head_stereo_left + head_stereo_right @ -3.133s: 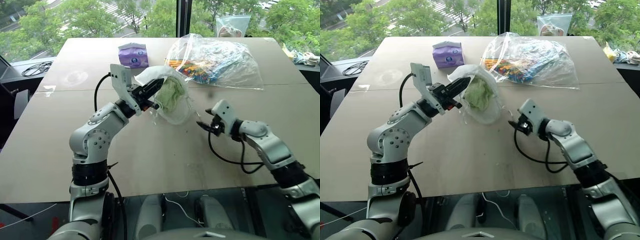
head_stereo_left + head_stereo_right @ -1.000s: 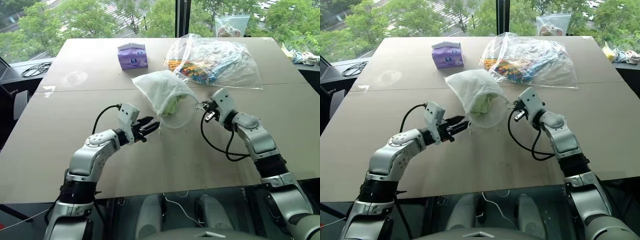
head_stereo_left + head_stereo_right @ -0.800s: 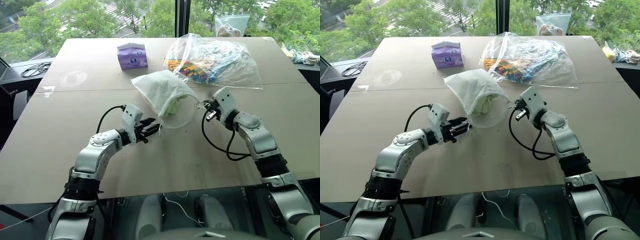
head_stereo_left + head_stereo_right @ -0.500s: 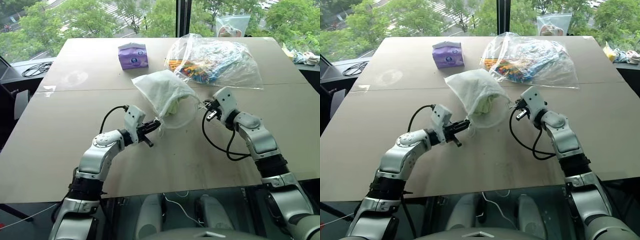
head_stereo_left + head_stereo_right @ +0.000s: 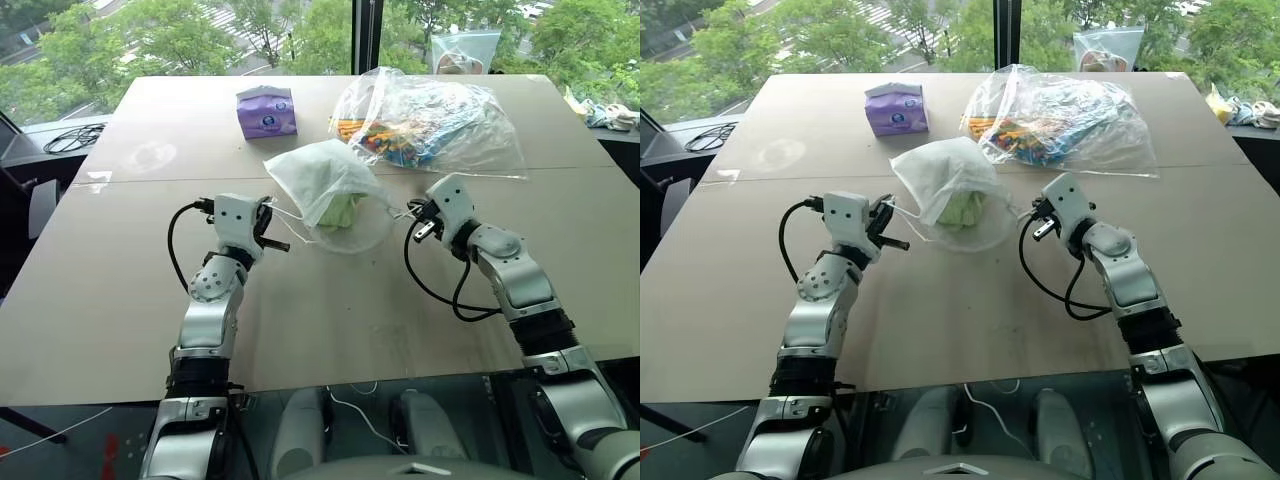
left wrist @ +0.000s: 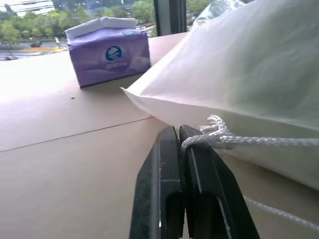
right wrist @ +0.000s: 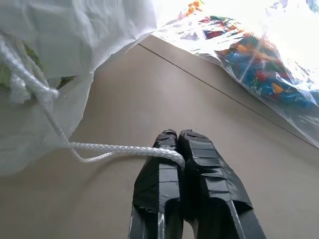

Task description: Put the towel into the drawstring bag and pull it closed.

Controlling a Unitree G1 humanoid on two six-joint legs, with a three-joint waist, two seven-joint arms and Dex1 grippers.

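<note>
Towel (image 5: 341,211) first: I can see its yellow-green pile through the thin white fabric, sitting low inside the drawstring bag (image 5: 325,180), so I judge the first half of the job done; the bag lies at the centre of the frame on the desk (image 5: 120,250), its mouth facing the lower edge and not yet gathered, a wide loose rim showing around the towel.

Closing is what remains, and both sides look set for it; my left gripper (image 6: 180,132) is pinched shut on the left cord (image 6: 234,141), which runs taut from a knot at the fingertips off to the right along the bag in the left wrist view; my right gripper (image 7: 176,136) is likewise clamped on the right cord (image 7: 107,148), which loops back to the bag's edge; in the head view the two grippers sit on either side of the bag, left of centre and right of centre, each just beside the mouth.

I would say the pull apart has barely started, since the opening is not yet cinched; drawing the cords outward should gather it.

Further out, a purple tissue pack (image 5: 266,110) stands toward the upper left, and a clear plastic bag of colourful items (image 5: 430,120) lies at upper right, close behind the drawstring bag.
</note>
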